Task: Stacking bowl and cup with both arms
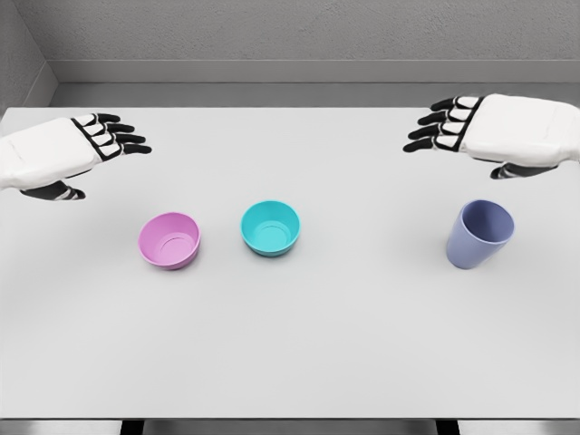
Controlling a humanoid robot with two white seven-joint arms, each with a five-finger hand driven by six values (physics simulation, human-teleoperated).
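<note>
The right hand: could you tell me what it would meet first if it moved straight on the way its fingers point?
The right hand points left across the table. Nothing lies in that line; the left hand is farthest along, though depth is unclear.

Bare table [299, 344] surrounds the pink bowl [169, 241], teal bowl [270, 227] and cup [478, 235], all well apart.

Pink bowl [169, 241], teal bowl [270, 227], blue-purple cup [478, 235], white table [290, 362].
</note>
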